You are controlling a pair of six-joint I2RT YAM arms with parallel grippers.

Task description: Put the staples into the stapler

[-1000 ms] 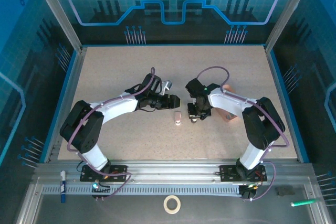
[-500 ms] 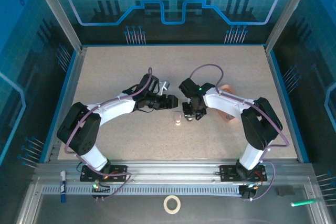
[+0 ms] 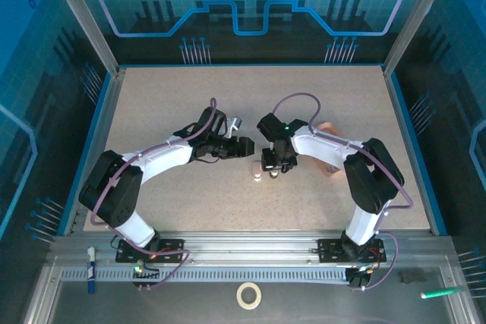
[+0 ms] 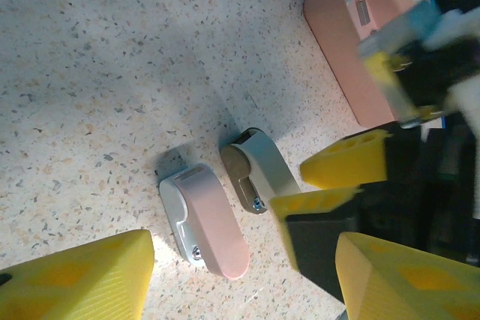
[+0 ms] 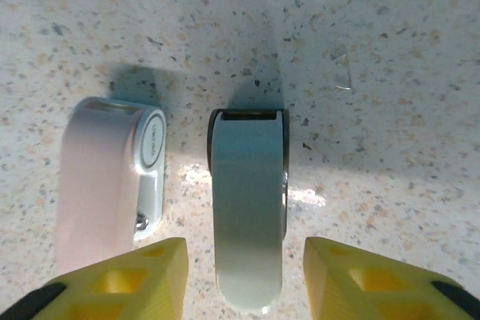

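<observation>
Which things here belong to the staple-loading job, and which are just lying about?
Job: white stapler part; pink-topped stapler part; right hand straddling the white one.
Lying about: pink box (role unclear); tape roll; marker; green pen.

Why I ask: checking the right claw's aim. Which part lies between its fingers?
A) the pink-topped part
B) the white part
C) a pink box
B: in the right wrist view the white part lies between the yellow fingers of the right claw, with the pink-topped part off to one side.

Whitish stapler, perhaps green-tinted; pink-and-white piece; speckled beige table.
</observation>
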